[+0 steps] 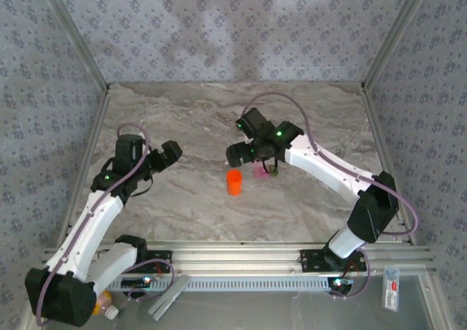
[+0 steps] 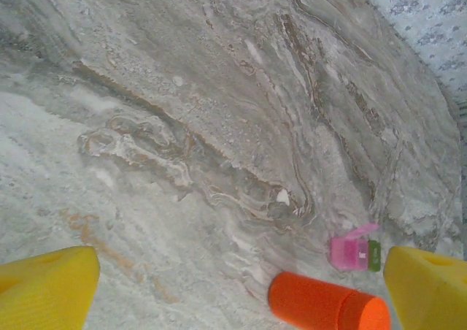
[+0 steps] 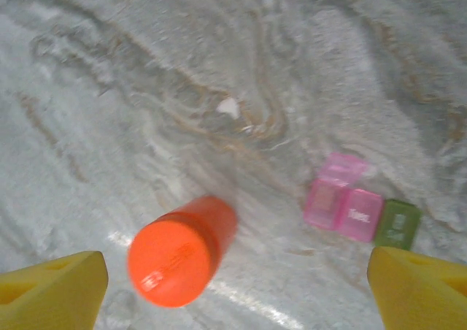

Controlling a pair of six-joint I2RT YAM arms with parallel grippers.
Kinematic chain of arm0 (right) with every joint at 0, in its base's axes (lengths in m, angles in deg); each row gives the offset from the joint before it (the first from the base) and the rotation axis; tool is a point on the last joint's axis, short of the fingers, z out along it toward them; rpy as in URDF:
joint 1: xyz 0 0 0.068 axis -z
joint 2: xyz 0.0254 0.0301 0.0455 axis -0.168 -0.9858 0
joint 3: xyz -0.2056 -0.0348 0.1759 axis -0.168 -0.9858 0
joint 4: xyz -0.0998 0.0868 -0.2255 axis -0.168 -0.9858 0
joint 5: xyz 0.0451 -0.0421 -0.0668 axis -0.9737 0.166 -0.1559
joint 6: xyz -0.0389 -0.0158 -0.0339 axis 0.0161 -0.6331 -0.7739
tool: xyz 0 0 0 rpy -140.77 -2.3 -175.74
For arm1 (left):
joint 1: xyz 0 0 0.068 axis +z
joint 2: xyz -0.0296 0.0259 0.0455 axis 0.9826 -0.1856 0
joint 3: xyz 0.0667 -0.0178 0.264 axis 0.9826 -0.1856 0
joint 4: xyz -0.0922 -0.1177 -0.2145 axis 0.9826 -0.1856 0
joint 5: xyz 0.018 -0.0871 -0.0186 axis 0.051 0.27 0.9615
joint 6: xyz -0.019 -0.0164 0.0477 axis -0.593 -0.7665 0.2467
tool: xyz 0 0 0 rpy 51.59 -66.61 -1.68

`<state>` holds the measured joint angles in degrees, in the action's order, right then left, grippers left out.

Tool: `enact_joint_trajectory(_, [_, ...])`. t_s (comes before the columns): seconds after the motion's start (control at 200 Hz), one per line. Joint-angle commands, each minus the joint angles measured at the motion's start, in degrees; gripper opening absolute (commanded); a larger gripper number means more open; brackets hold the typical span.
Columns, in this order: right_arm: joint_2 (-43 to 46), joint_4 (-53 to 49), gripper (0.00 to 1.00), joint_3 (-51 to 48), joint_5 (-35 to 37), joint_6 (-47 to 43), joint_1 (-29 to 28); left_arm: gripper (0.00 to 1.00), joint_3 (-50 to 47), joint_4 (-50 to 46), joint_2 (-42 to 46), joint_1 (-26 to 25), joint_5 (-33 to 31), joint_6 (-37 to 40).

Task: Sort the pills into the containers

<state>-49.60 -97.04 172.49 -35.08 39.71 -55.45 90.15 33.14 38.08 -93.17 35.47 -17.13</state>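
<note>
The containers point(image 1: 264, 172) are a small joined case with a pink half and a green half, lying on the marble table just right of an upright orange bottle point(image 1: 234, 182). In the right wrist view the case point(image 3: 357, 213) shows its pink lid flipped open, and the bottle point(image 3: 179, 253) shows its cap. My right gripper point(image 3: 233, 297) hangs open above both, touching neither. My left gripper point(image 1: 169, 155) is open to the left of the bottle point(image 2: 328, 304) and case point(image 2: 354, 251). A white fleck point(image 3: 228, 107) lies beyond them; I cannot tell whether it is a pill.
Patterned fabric walls and aluminium posts point(image 1: 379, 49) close in the table on three sides. A metal rail point(image 1: 241, 253) runs along the near edge between the arm bases. Bare marble point(image 1: 204, 118) stretches behind and between the two grippers.
</note>
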Motion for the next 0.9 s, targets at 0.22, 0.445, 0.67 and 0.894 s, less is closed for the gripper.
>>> enact_joint_trajectory(0.22, [-10.07, -4.6, 0.94, 3.64, -2.18, 1.05, -4.2, 1.0, -0.37, -0.93, 0.93, 0.36, 0.89, 5.88])
enact_joint_trajectory(0.445, [-14.57, -3.53, 0.93, 2.8, -1.82, 0.94, -5.36, 1.0, -0.46, 0.17, 0.68, 0.37, 1.24, 5.87])
enact_joint_trajectory(0.67, [-15.74, -2.48, 0.89, 0.75, -3.45, 1.02, -5.37, 1.0, -0.33, 0.83, 0.44, 0.39, 1.64, 5.59])
enact_joint_trajectory(0.894, [-15.85, -1.12, 0.85, -0.8, -3.87, 0.84, -5.37, 1.0, 0.09, 1.27, -0.04, 0.37, 2.07, 4.97])
